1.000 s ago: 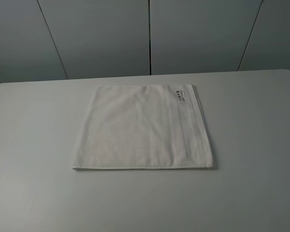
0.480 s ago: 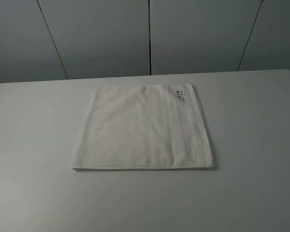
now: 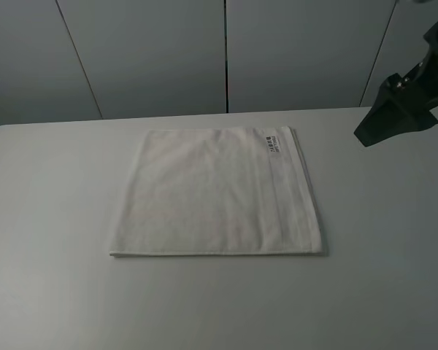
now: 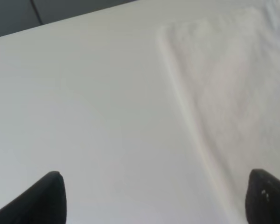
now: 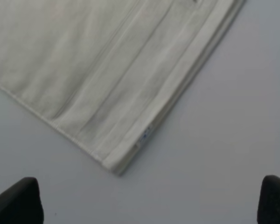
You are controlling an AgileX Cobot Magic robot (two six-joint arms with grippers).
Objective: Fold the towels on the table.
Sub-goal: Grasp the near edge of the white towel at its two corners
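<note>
Grey wall panels [image 3: 153, 51] stand behind the table [image 3: 51, 292], a plain pale top with rounded far corners. On it the towel [image 3: 215, 193] lies flat, folded into a near-square block with its layers stacked evenly. A woven border band [image 3: 288, 189] runs down one side of the towel. The small dark-printed label [image 3: 272, 142] sits at the far end of that band, close to the towel's far corner.

The right gripper [image 5: 147, 200] hangs in the air off the band side of the towel, clear of the cloth. Its dark fingertips [image 5: 18, 200] are spread wide and hold nothing, and one band-side corner of the towel lies below them.

The left gripper [image 4: 156, 198] hangs over bare table on the opposite side of the towel. It is also spread wide and empty, with the towel's edge running just beside one finger. Neither gripper touches the towel.
</note>
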